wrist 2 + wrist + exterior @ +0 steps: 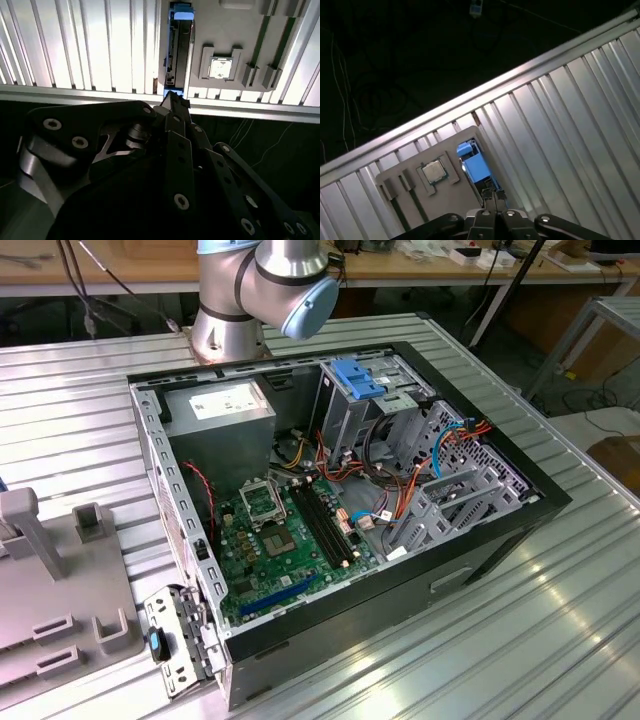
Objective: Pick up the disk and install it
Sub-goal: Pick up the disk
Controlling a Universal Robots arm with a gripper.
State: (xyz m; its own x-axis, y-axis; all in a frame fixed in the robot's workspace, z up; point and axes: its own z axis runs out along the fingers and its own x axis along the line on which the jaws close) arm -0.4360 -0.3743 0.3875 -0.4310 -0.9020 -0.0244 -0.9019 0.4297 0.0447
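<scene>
Table (560, 620): ribbed bare metal, reflective. Fixture plate (225, 30): matt grey plastic. Disk (476, 169) frame: smooth blue plastic.

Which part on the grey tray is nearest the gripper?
The disk, blue-edged and standing on edge just beyond the gripper; the square chip lies flat, farther off.

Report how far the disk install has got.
Nothing looks finished: the disk stands on edge in the grey holder, not in the computer case. In hand: the gripper sits at the disk's end. Lifting and installing are both left.
</scene>
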